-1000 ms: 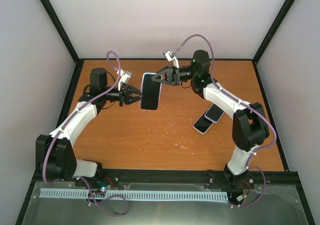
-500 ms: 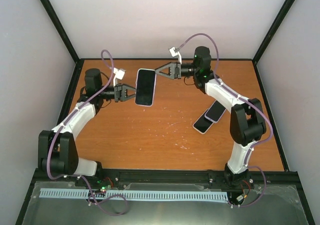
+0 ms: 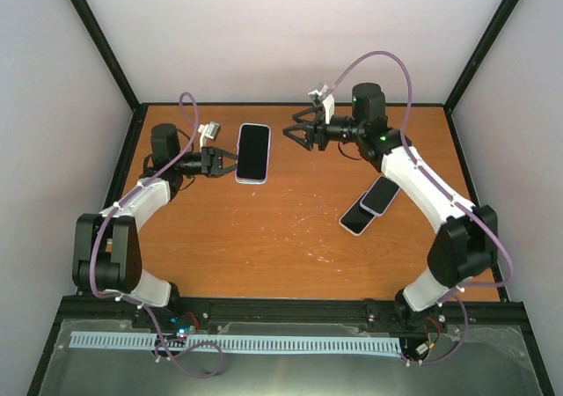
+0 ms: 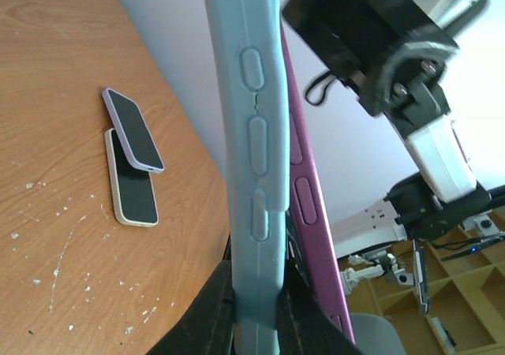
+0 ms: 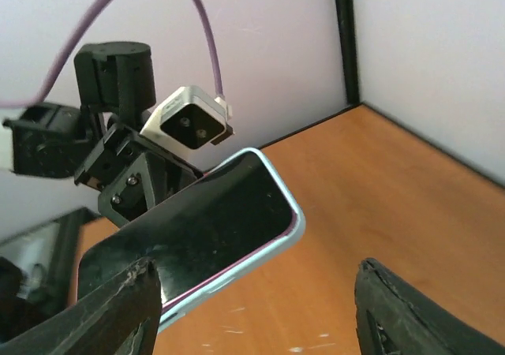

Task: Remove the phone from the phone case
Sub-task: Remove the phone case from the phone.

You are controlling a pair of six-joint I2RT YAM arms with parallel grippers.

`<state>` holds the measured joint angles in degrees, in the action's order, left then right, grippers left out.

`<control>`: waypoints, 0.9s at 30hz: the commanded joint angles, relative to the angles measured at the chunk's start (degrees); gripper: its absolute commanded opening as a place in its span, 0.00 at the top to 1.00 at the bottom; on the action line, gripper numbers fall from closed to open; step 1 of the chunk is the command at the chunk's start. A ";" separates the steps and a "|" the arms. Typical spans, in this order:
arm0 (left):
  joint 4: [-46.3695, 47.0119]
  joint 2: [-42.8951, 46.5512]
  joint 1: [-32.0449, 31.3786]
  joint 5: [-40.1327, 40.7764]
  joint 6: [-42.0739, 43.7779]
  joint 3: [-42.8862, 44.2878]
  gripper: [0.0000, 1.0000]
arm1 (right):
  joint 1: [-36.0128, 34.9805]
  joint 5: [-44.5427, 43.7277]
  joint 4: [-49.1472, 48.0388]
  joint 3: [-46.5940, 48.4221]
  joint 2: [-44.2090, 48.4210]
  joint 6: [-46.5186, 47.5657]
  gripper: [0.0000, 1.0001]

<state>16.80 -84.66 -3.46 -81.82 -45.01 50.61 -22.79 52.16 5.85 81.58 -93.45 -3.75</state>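
Note:
A dark-screened phone hangs above the table's back left, held up in the air. My left gripper is shut on its near edge. In the left wrist view the fingers pinch the light blue phone case, and the magenta phone stands partly lifted out of it along one side. My right gripper is open a short way to the right of the phone, touching nothing. Its wrist view shows the phone ahead of the spread fingertips, apart from them.
Two other phones lie overlapping on the wooden table at the right, under my right arm. They also show in the left wrist view. Grey walls and black frame posts close the back and sides.
My right gripper opened, let go of the phone's top edge and drew back to the right. My left gripper kept its grip and carried the phone slightly left and back.

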 commanded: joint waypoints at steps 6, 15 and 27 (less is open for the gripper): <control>-1.15 -0.64 1.44 0.05 -5.95 1.39 0.99 | -11.30 -27.22 3.67 -7.82 10.98 28.95 0.38; -2.51 0.44 2.23 2.56 -9.95 0.16 0.99 | -25.24 -43.84 -3.19 -14.69 14.70 44.34 0.43; -2.51 1.04 2.32 2.47 -10.93 -0.97 0.99 | -33.87 -52.97 -8.91 -17.22 11.81 52.34 0.50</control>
<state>13.17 -85.73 -1.61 -78.15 -55.02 49.41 -54.70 4.58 0.99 65.32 -80.68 44.40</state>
